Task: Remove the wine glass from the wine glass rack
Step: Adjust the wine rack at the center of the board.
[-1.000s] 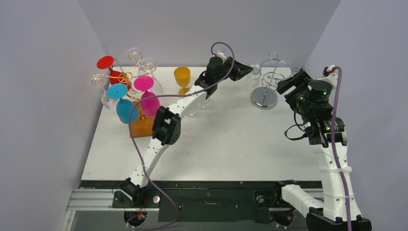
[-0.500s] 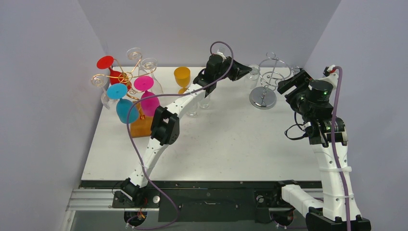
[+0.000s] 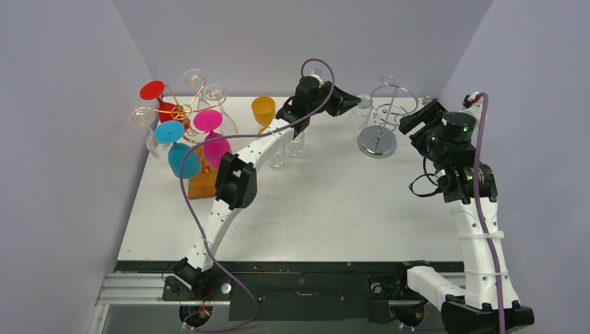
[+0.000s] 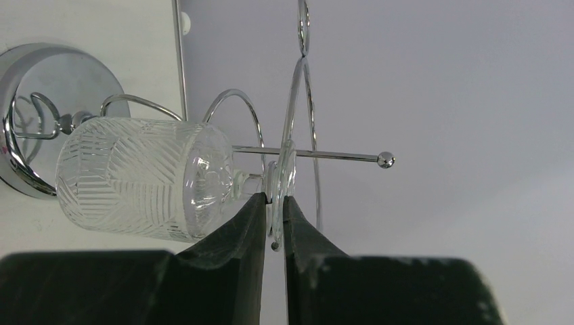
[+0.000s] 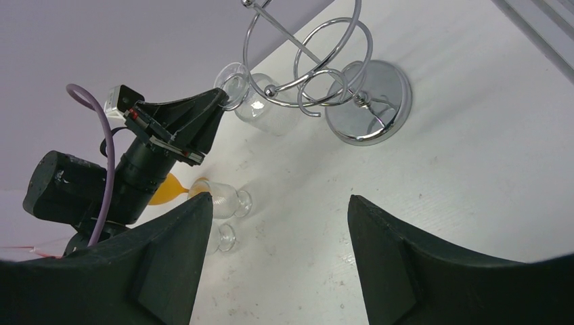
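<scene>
The left claw (image 4: 274,203), pressed nearly together, pinched the thin foot of the clear wine glass (image 4: 145,179) edge-on, probably because the foot offered the only flat hold among the wires. The glass hung at the outer loops of the chrome rack (image 4: 30,101). Whether its foot had cleared the wire could not be told. The right claw (image 5: 279,203) stood spread and empty near the rack, above the surface (image 3: 334,202), seemingly placed to steady it.

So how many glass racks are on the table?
2: a copper rack at the far left holding coloured and clear glasses, and a chrome rack at the far right, where the left hand grips a patterned glass by its foot.
</scene>
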{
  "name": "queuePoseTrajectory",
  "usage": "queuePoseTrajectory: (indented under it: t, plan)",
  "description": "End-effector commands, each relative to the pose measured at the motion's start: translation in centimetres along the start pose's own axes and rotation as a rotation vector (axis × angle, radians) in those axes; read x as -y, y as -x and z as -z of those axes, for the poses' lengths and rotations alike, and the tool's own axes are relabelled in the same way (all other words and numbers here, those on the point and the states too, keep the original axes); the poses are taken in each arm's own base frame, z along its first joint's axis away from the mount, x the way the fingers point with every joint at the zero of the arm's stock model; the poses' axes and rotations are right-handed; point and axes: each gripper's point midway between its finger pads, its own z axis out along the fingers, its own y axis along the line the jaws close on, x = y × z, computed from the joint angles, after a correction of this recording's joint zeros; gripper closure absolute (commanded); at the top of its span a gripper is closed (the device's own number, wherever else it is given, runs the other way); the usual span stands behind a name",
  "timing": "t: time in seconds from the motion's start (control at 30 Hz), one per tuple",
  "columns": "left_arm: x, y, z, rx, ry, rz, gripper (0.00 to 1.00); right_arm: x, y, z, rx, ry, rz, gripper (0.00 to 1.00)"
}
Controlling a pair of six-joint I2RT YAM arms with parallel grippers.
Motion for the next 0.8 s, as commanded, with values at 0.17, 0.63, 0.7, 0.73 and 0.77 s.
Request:
queuePoseTrajectory:
  t: [0.17, 0.63, 0.7, 0.73, 0.77]
  plan:
    - [11.1, 0.5, 4.5, 0.011, -0.212, -0.095, 1.00, 0.0, 0.0, -1.9, -0.007, 0.001, 0.027, 0.32]
    - [9.4, 0.6, 3.5, 0.009, -0.187, -0.092, 0.99, 1.6, -0.3, -4.6, -0.054, -0.055, 0.048, 0.32]
    - [9.2, 0.6, 3.3, 0.009, -0.187, -0.092, 0.97, 1.8, -0.6, -4.9, -0.062, -0.061, 0.050, 0.32]
    - [9.1, 0.6, 3.2, 0.008, -0.186, -0.091, 0.97, 1.8, -0.6, -5.0, -0.065, -0.062, 0.050, 0.32]
    - [9.0, 0.5, 3.1, 0.006, -0.187, -0.090, 0.96, 1.8, -0.7, -5.0, -0.067, -0.063, 0.051, 0.32]
